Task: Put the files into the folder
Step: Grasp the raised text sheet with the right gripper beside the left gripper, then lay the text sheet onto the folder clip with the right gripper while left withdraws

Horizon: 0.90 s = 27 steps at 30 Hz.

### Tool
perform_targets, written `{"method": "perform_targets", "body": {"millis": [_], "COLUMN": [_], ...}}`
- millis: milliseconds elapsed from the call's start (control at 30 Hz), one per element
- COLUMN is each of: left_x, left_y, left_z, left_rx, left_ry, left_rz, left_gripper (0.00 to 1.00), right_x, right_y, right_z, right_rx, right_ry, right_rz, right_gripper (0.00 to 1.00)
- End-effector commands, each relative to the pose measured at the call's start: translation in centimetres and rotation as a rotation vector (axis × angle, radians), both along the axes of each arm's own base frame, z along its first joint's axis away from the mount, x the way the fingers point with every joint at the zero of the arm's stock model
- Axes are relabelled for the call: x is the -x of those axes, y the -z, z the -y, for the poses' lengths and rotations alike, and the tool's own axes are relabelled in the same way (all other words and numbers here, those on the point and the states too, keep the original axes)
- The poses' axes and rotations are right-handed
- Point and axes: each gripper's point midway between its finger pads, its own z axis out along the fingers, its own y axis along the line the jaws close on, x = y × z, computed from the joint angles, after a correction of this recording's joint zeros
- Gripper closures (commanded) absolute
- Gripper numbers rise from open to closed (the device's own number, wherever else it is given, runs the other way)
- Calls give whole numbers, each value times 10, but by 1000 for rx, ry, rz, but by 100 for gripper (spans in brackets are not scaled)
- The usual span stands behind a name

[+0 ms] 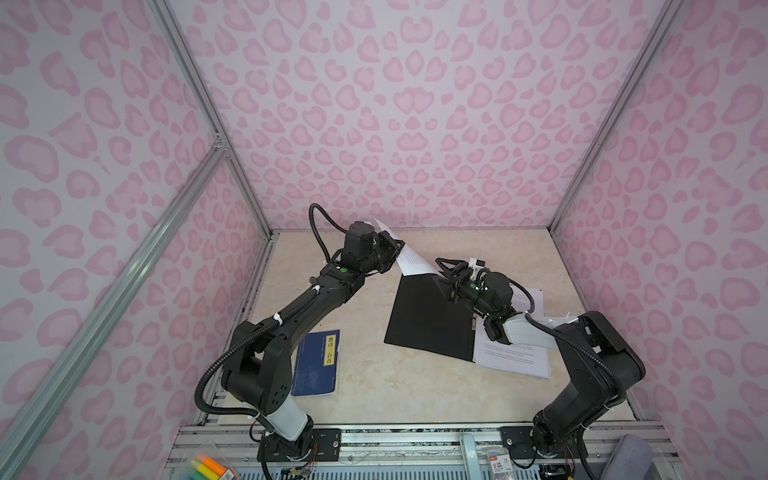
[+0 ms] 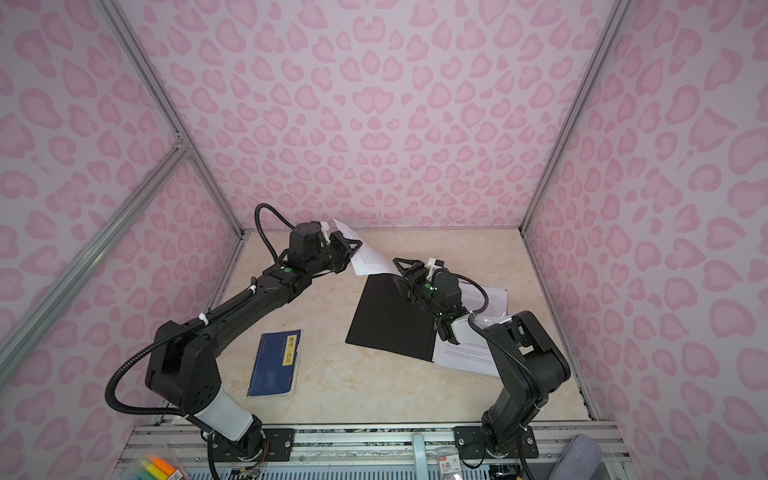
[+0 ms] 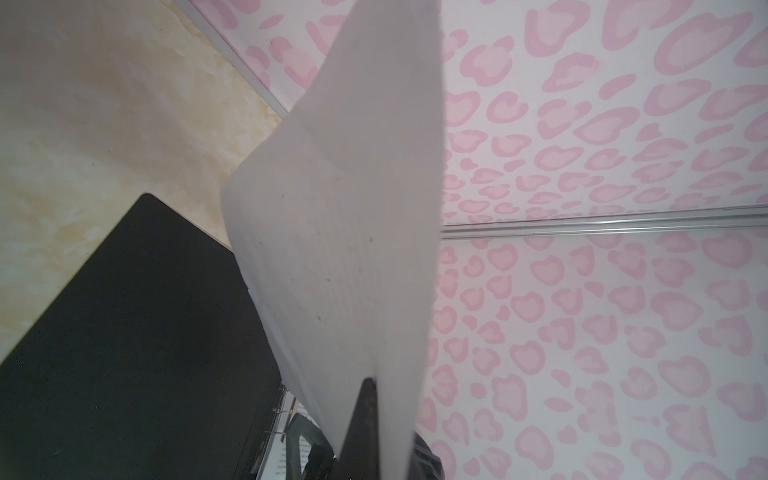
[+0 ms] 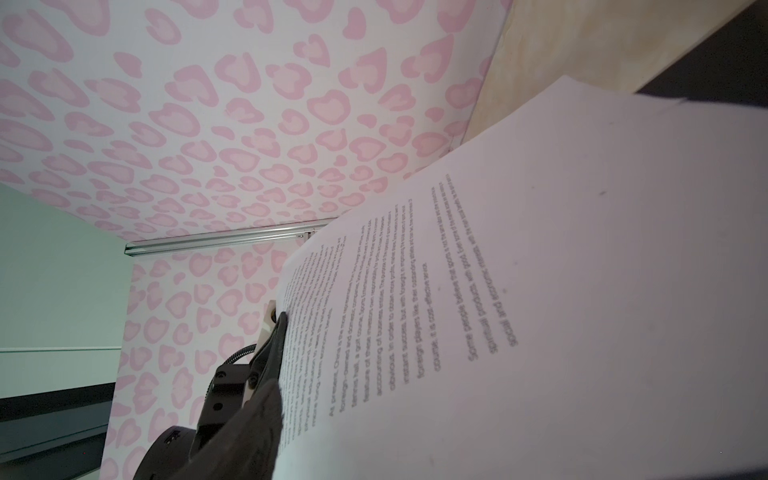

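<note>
Now: left gripper [image 1: 398, 246] pinched shut on one printed sheet [image 1: 412, 259], held tilted above far corner of open folder [image 1: 424, 320] on bench [image 1: 374, 395] — prob. to offer its low corner to right gripper [image 1: 444, 267]. That one: spread or pinching, can't tell. Other files [image 1: 513, 358] lie flat beside folder's black half.

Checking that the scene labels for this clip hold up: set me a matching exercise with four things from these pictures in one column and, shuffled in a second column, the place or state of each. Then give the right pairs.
Things
1. lifted sheet
2. folder
3. blue book
4. flat sheets

Places or states
A. closed, at the near left of the table
B. pinched in the left tool, raised off the table
C. lying printed side up, just right of the folder's black panel
D. lying open, black inside up

Pairs: 1-B, 2-D, 3-A, 4-C
</note>
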Motion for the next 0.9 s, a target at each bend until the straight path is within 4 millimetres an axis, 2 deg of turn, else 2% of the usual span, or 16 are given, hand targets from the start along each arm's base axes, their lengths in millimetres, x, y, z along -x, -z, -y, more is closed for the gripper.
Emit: {"method": "perform_targets", "body": {"millis": [0, 100, 200, 433, 467, 533, 633, 667, 767, 867], "left_x": [3, 6, 10, 18, 19, 25, 41, 48, 75, 104], "left_y": [-10, -4, 0, 7, 8, 10, 11, 9, -4, -25], "left_z": [-1, -5, -10, -24, -26, -38, -66, -76, -101, -104], "left_rx": [37, 39, 33, -19, -31, -81, -170, -203, -344, -443], "left_ry": [-3, -15, -29, -38, -31, -22, -28, -28, -2, 113], "left_rz": [31, 24, 20, 19, 27, 36, 66, 88, 178, 289], "left_gripper": [97, 97, 97, 95, 88, 47, 9, 2, 2, 2], "right_x": [-3, -4, -4, -1, -1, -2, -2, -3, -1, 6], "right_y": [-7, -6, -8, -21, -24, -31, -36, -41, -53, -48], "right_z": [4, 3, 1, -4, -4, -3, 15, 21, 41, 67], "right_rx": [-40, -64, -74, 9, 33, 119, 334, 402, 574, 780], "right_ry": [28, 29, 19, -26, -34, -60, -74, -87, -205, -356], "right_rz": [29, 30, 40, 77, 83, 104, 135, 156, 202, 185], "right_gripper": [36, 60, 75, 100, 100, 100, 100, 100, 100, 100]}}
